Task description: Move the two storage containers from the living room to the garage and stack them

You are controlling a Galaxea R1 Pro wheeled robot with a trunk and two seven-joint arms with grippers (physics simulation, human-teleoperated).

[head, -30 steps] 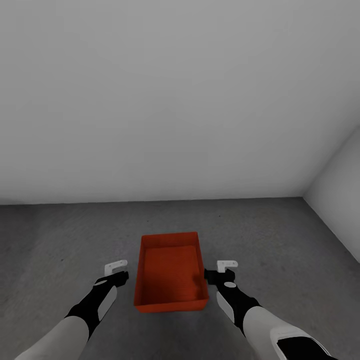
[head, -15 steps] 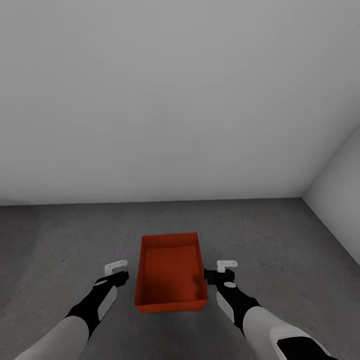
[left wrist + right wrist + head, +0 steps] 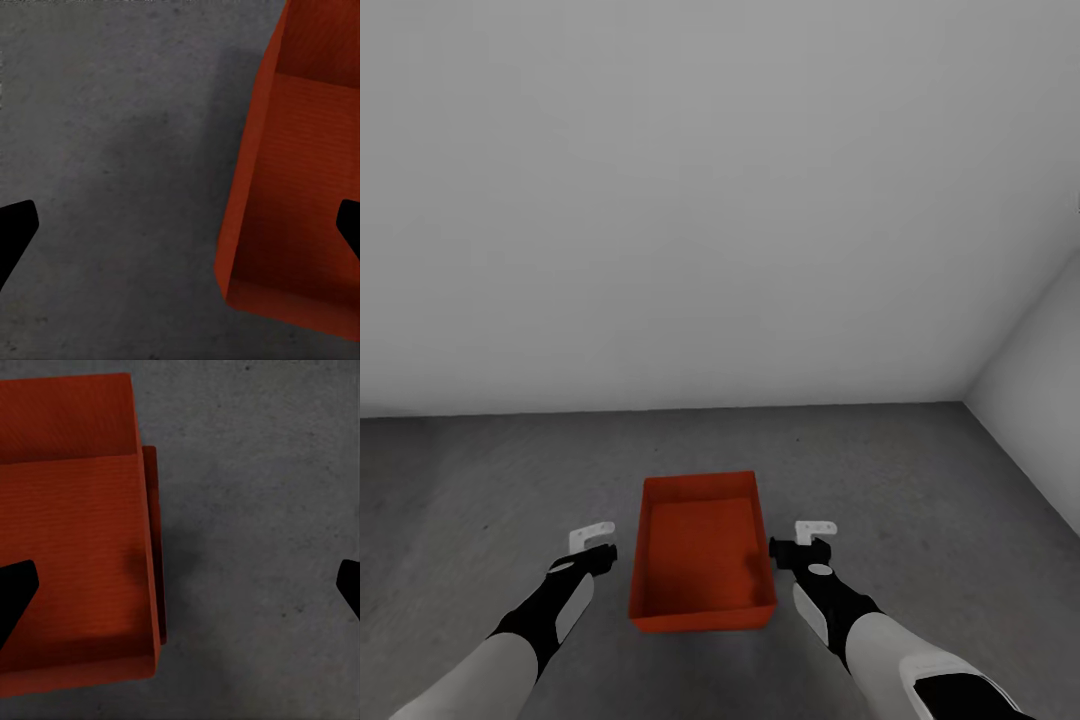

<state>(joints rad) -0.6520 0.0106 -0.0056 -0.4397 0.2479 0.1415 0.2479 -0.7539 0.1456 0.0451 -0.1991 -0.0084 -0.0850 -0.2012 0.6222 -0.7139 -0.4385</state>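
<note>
one orange-red container (image 3: 702, 552) sits low in the middle of the head picture, stacked on top of a second one that stands on the grey floor (image 3: 920, 470), close to the white wall (image 3: 700, 200). i see the edge of the second one beneath it, along its right side, in the right wrist picture.

the left gripper (image 3: 592, 541) hangs at the box's left side and the right gripper (image 3: 812, 538) at its right side. both have their fingers spread wide, and they hold nothing. in the left wrist picture the box (image 3: 300, 187) fills the right half, and in the right wrist picture the box (image 3: 75, 532) fills the left half.

what could go wrong? the right gripper is very near the box wall. if the robot rolls or swings that arm, it may bump the box and push it crooked.
</note>
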